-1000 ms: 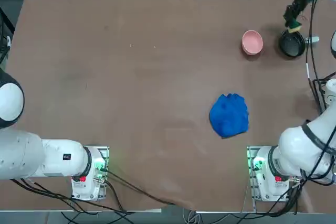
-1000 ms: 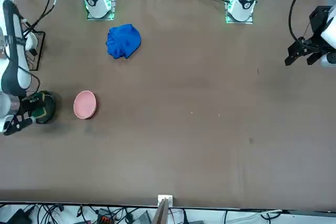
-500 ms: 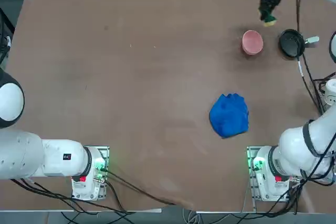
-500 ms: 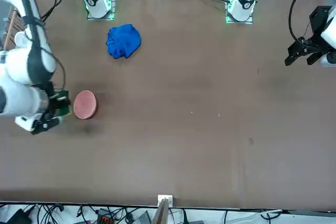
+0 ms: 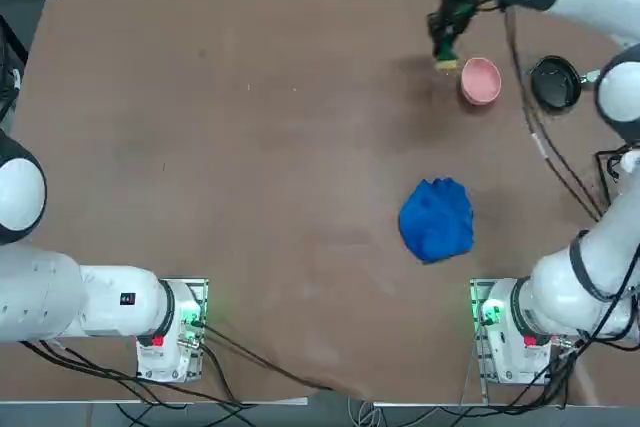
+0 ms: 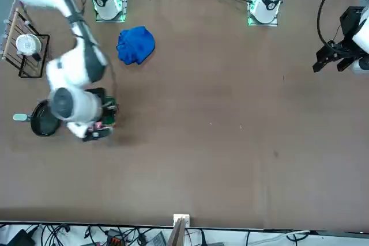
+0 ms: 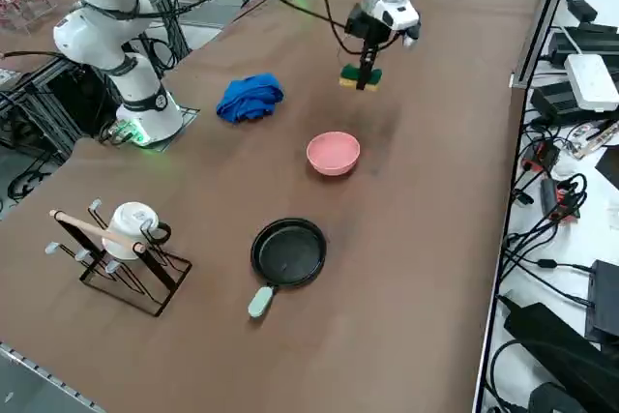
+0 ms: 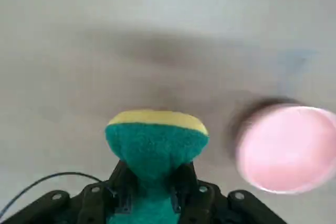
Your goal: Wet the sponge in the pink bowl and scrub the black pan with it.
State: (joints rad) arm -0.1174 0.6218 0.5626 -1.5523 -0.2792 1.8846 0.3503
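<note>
Your right end effector [image 8: 152,182] is clamped on the sponge [image 8: 156,139] — soft, light, squashes easily — held above the tabletop [image 5: 250,147] just left of the pink bowl [image 5: 481,80]; grip its middle.

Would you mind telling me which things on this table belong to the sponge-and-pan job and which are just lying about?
Part of the job:
- sponge, pinched in the right hand, held above the table beside the bowl
- pink bowl
- black pan, pale handle

Just lying about:
- blue cloth, crumpled
- wire rack holding a white mug
</note>
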